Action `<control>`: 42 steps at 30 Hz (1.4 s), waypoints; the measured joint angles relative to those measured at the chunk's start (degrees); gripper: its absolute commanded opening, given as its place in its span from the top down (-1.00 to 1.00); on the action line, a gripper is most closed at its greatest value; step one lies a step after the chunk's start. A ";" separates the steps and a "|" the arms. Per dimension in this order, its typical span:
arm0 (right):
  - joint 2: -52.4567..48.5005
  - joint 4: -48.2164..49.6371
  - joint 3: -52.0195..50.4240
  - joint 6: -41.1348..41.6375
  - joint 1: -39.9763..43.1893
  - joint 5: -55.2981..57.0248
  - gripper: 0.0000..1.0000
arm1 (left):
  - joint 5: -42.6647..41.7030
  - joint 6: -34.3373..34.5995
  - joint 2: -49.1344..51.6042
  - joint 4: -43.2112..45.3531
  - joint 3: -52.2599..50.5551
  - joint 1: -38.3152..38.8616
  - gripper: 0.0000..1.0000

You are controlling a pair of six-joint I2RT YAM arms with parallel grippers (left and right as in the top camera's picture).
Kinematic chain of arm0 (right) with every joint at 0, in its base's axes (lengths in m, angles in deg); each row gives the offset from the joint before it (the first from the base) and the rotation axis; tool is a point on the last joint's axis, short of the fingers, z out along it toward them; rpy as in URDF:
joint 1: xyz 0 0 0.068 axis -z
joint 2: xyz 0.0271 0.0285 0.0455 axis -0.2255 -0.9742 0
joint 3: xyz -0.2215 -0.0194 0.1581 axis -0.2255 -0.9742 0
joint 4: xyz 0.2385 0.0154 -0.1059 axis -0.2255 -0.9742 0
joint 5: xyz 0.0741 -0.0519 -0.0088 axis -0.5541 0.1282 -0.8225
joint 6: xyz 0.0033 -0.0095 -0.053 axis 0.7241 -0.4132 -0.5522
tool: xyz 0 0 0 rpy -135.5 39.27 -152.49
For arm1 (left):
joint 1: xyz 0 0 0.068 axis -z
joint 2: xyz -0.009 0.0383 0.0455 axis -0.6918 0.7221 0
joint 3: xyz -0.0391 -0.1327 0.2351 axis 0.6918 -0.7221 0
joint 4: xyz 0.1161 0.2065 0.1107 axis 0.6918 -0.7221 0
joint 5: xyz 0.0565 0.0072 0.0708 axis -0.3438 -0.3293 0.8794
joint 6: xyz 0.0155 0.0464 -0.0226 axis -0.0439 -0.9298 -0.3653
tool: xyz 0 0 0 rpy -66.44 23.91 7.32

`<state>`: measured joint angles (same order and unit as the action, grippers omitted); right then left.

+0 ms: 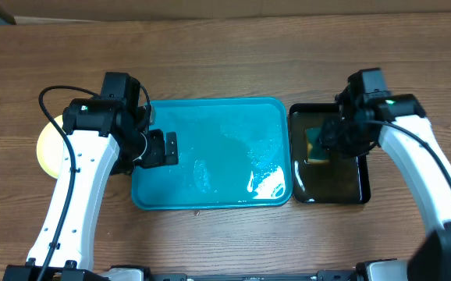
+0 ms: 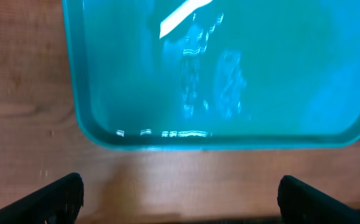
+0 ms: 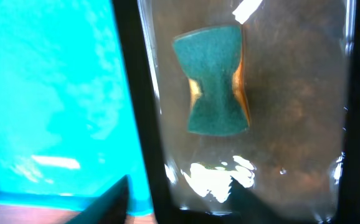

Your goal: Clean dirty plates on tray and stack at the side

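The teal tray [image 1: 210, 152] lies in the middle of the table, wet and with no plates on it. A pale yellow plate [image 1: 46, 144] shows left of the tray, mostly hidden under my left arm. The left gripper [image 1: 159, 148] hovers at the tray's left edge, open wide. In the left wrist view its fingers [image 2: 55, 199] stand far apart over bare wood in front of the tray's rim [image 2: 230, 140]. My right gripper [image 1: 335, 136] hangs over the black tray [image 1: 362, 176], open. In the right wrist view the green sponge [image 3: 216, 81] lies free ahead of the fingers [image 3: 108, 202].
The black tray [image 3: 136, 93] holds a film of water and sits right against the teal tray's right side. Bare wooden table surrounds both trays. A cardboard-coloured wall runs along the far edge [image 1: 225, 8].
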<state>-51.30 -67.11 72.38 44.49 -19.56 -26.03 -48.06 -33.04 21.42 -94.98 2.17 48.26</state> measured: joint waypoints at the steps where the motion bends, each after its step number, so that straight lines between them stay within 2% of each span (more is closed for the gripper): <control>1: 1.66 -0.76 0.22 0.00 0.00 0.17 -1.00 | 0.00 0.00 0.00 -0.52 0.00 0.00 -1.00; 7: 9.31 -3.06 0.24 1.90 0.00 3.43 -1.00 | 0.02 -0.02 -4.68 -0.98 -0.57 0.00 -0.99; 11: 16.59 -0.55 -2.64 3.26 -0.96 5.75 -1.00 | -0.02 -0.04 -14.86 3.02 -3.96 0.00 -1.00; 18: 36.46 4.72 -13.53 6.62 -8.15 12.70 -1.00 | 0.00 0.07 -38.69 15.08 -17.35 0.00 -1.00; 22: 43.23 4.52 -17.16 8.59 -9.25 15.34 -1.00 | 0.00 1.44 -48.26 16.83 -20.83 0.00 -0.99; 42: 41.11 4.00 -17.18 10.08 -9.27 17.14 -1.00 | 0.00 1.60 -50.14 15.85 -21.24 0.00 -1.00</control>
<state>-10.19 -63.11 55.20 54.57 -28.82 -8.89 -48.06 -31.44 -28.72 -79.13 -19.07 48.26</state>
